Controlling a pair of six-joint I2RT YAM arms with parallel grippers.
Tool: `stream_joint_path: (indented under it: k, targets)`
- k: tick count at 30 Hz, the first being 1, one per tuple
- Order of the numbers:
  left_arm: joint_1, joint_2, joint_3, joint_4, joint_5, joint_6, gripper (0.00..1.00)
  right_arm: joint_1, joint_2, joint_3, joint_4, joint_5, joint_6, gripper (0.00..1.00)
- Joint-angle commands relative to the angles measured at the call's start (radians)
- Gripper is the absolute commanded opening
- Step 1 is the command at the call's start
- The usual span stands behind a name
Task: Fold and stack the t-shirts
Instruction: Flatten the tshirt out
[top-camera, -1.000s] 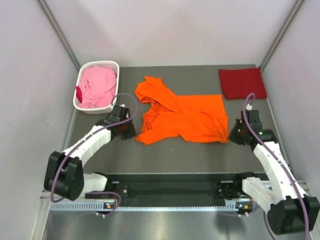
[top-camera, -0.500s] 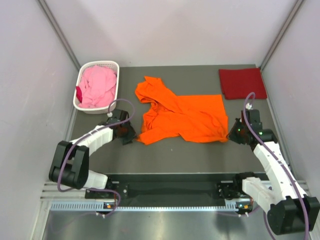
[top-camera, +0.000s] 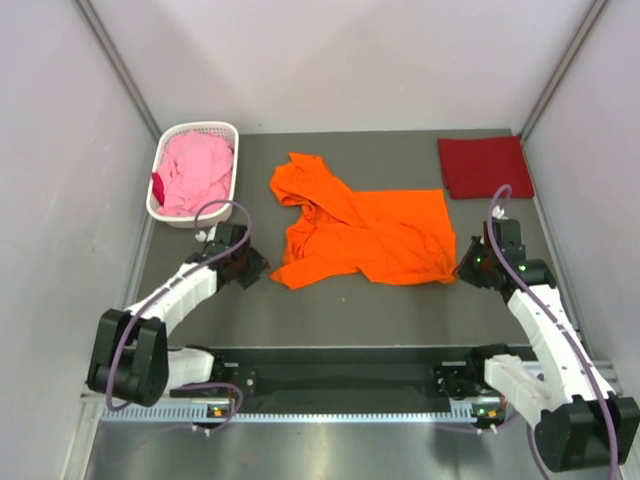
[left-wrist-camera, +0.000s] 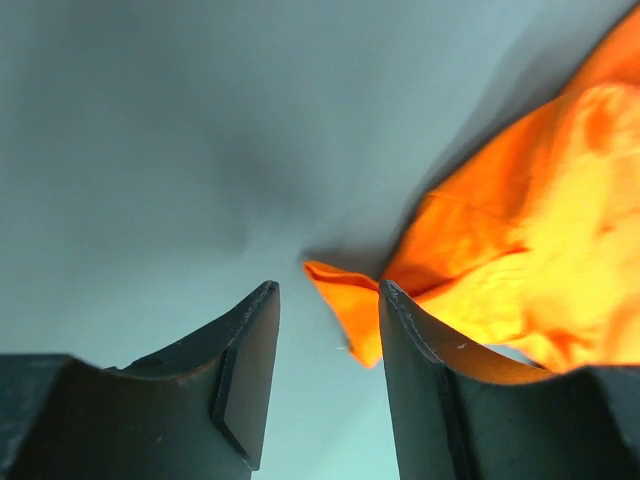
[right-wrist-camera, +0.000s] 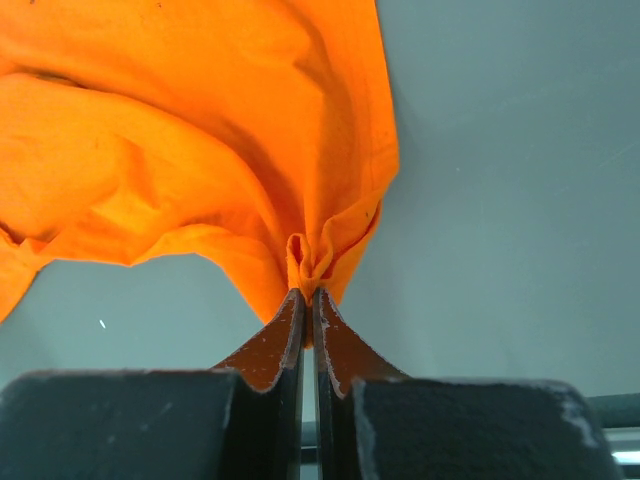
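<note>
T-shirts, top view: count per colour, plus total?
Orange t-shirt: 1
Dark red t-shirt: 1
Pink t-shirt: 1, in the white basket
Crimson t-shirt: 1, in the white basket
Total: 4

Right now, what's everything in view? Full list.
orange t-shirt: one, bright orange, spread and rumpled at the middle of the table
dark red t-shirt: one, dark red, folded flat at the far right corner
pink t-shirt: one, pink, bunched inside the basket
crimson t-shirt: one, crimson, beside the pink one in the basket
basket: one, white plastic lattice, far left of the table
table: one, dark grey, under everything
left gripper: one, black fingers, open at the orange t-shirt's near left corner, not gripping it
right gripper: one, black fingers, shut on the orange t-shirt's near right corner
</note>
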Motion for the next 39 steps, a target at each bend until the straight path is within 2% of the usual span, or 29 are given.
stream_joint_path:
  k: [1,10,17,25,26,29,30,32,34,36,37,39]
  targets:
    - [0.007,-0.059,0.004,-0.01,-0.011,-0.098,0.49,-0.009,-0.021,0.031,0.043,-0.001,-0.005,0.0]
    - [0.006,-0.042,0.027,-0.099,-0.02,-0.27,0.42,-0.009,-0.033,0.028,0.047,-0.001,-0.003,0.0]
    - [0.004,-0.001,-0.047,0.007,0.013,-0.316,0.42,-0.009,-0.029,0.026,0.054,-0.001,0.0,0.0]
    - [0.004,0.134,-0.074,0.137,0.073,-0.288,0.41,-0.009,-0.033,0.031,0.052,-0.024,-0.002,0.0]
    - [0.003,0.14,-0.074,0.142,0.079,-0.288,0.4,-0.009,-0.033,0.031,0.051,-0.021,-0.003,0.0]
    - [-0.003,0.153,-0.07,0.138,0.075,-0.273,0.24,-0.009,-0.036,0.031,0.048,-0.015,-0.003,0.0]
    - [-0.003,0.15,-0.065,0.128,0.069,-0.27,0.11,-0.009,-0.035,0.029,0.048,-0.015,-0.002,0.0]
    - [-0.003,0.137,-0.056,0.102,0.047,-0.245,0.0,-0.009,-0.03,0.031,0.049,-0.01,0.0,0.0]
    - [-0.003,0.102,-0.016,0.078,0.029,-0.221,0.0,-0.01,-0.021,0.039,0.049,0.014,0.007,0.0]
    - [-0.002,0.055,0.053,0.017,-0.074,-0.161,0.0,-0.009,0.013,0.08,0.049,0.028,0.015,0.0]
    - [-0.002,0.041,0.161,-0.016,-0.109,-0.136,0.0,-0.01,0.031,0.109,0.049,0.03,0.02,0.0]
    - [-0.002,0.016,0.286,-0.068,-0.198,-0.046,0.0,-0.01,0.094,0.236,0.028,0.059,0.02,0.0]
